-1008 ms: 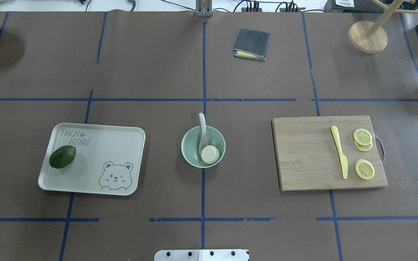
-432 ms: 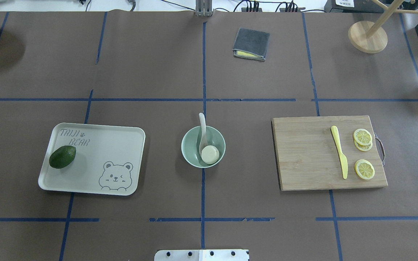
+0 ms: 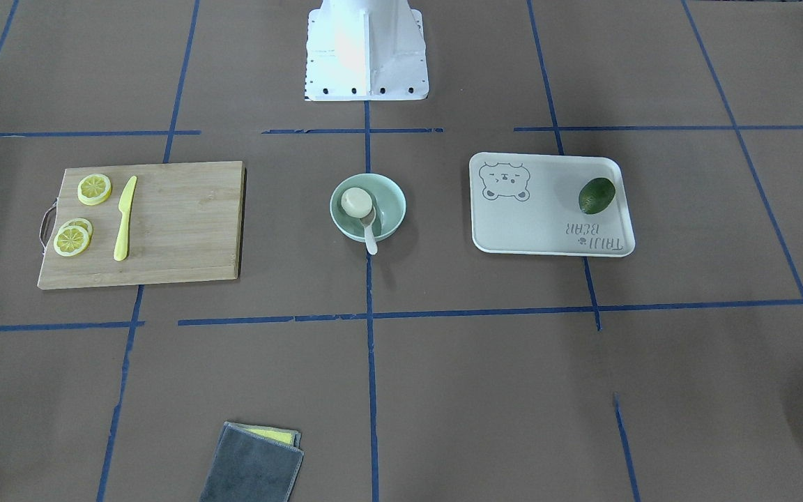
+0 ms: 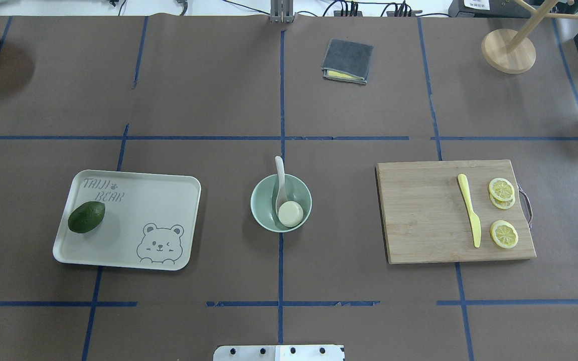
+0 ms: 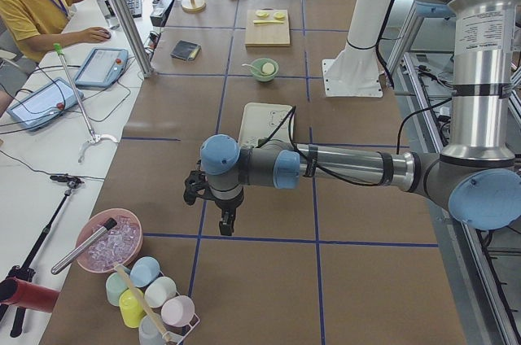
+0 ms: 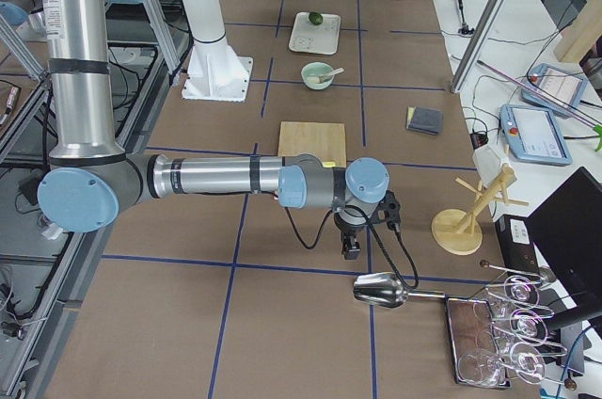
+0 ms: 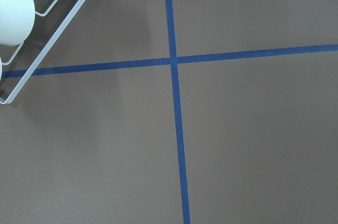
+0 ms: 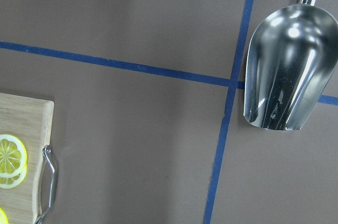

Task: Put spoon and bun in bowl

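The pale mint-green bowl (image 4: 264,205) stands at the table's middle. The cream-white bun (image 4: 290,213) lies inside it. The off-white spoon (image 4: 280,175) rests in the bowl with its scoop beside the bun and its handle over the far rim. The front-facing view shows the same bowl (image 3: 391,202), bun (image 3: 357,202) and spoon (image 3: 371,240). My left gripper (image 5: 225,221) shows only in the left side view, far off to the left of the bowl. My right gripper (image 6: 350,247) shows only in the right side view, beyond the cutting board. I cannot tell whether either is open or shut.
A white bear tray (image 4: 158,200) with an avocado (image 4: 86,217) lies left of the bowl. A wooden cutting board (image 4: 419,215) with a yellow knife (image 4: 469,210) and lemon slices (image 4: 501,190) lies right. A grey cloth (image 4: 347,61), a wooden stand (image 4: 508,50) and a metal scoop (image 8: 285,71) lie farther off.
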